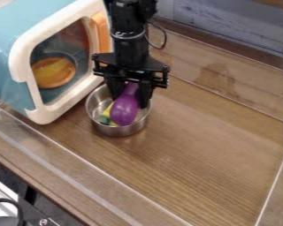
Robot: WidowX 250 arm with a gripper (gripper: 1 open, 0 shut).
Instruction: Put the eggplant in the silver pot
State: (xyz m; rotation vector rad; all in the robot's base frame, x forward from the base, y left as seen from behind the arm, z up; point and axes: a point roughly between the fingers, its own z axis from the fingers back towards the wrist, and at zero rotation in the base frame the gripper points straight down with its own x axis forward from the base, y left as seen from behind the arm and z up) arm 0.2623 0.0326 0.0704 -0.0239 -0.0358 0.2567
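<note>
The purple eggplant hangs upright inside the silver pot, its lower end down within the rim. My gripper points straight down over the pot, shut on the eggplant's upper end. A yellow-green toy lies in the pot to the left of the eggplant, partly hidden by it. The pot stands on the wooden table just in front of the toy microwave.
The teal and cream toy microwave stands at the left, with an orange bowl behind its door. A clear barrier runs along the table's near edge. Bare wood stretches to the right of the pot.
</note>
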